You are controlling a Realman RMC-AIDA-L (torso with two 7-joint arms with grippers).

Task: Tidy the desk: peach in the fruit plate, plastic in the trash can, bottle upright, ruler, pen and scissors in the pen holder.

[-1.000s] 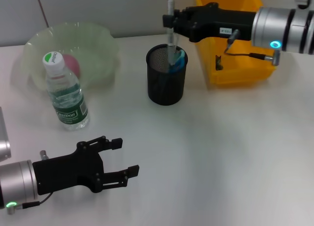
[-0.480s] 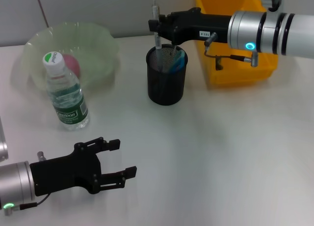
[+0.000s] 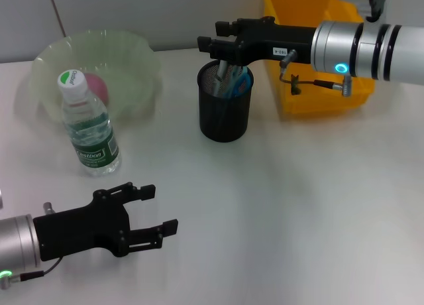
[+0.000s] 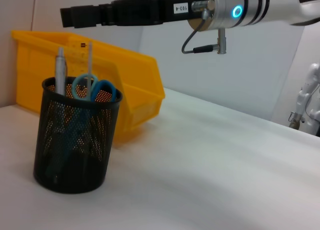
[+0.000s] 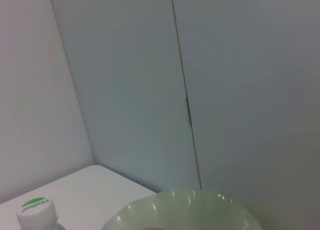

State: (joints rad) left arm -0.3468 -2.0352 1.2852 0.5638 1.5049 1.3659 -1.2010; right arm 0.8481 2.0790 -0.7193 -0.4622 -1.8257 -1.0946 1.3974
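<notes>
Right gripper (image 3: 211,45) fingers spread above black mesh pen holder (image 3: 225,113); left gripper (image 3: 156,212) fingers spread.

The lower lengths of the pen (image 4: 60,65) and scissors (image 4: 93,87) are veiled by the pen holder's (image 3: 226,109) mesh. The peach (image 3: 97,87) is half hidden behind the bottle (image 3: 89,124) — the yellow bin (image 3: 311,46) is cut off at the top edge.

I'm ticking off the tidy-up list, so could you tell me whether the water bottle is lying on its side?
No, the water bottle stands upright on the desk, cap up, beside the green fruit plate.
</notes>
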